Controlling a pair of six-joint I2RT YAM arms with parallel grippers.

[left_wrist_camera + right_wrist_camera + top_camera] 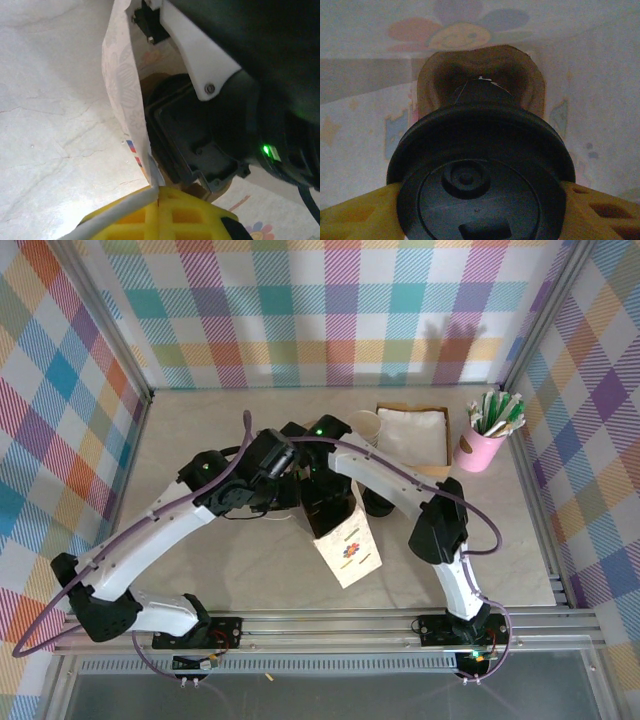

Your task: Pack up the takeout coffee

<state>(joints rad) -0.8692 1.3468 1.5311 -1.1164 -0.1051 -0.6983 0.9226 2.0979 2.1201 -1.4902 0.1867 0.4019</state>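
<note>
The takeout coffee (pixel 480 170) shows its round black lid from above in the right wrist view. My right gripper (pixel 480 210) is shut on it, with a yellow finger (pixel 355 215) on each side of the lid. The cup hangs inside a white paper bag (pixel 350 552) with a flower print, above a brown cup holder. My left gripper (pixel 159 196) is shut on the bag's white rim (pixel 127 95), pinching it at the mouth. In the top view both grippers meet at the bag's mouth, the left (pixel 296 502) beside the right (pixel 325 495).
A pink cup of sticks and sachets (pixel 482 445) stands at the back right. Beside it lies a brown tray of white napkins (pixel 412 432), with a stack of white-rimmed cups (pixel 365 424) to its left. Metal frame posts border the table.
</note>
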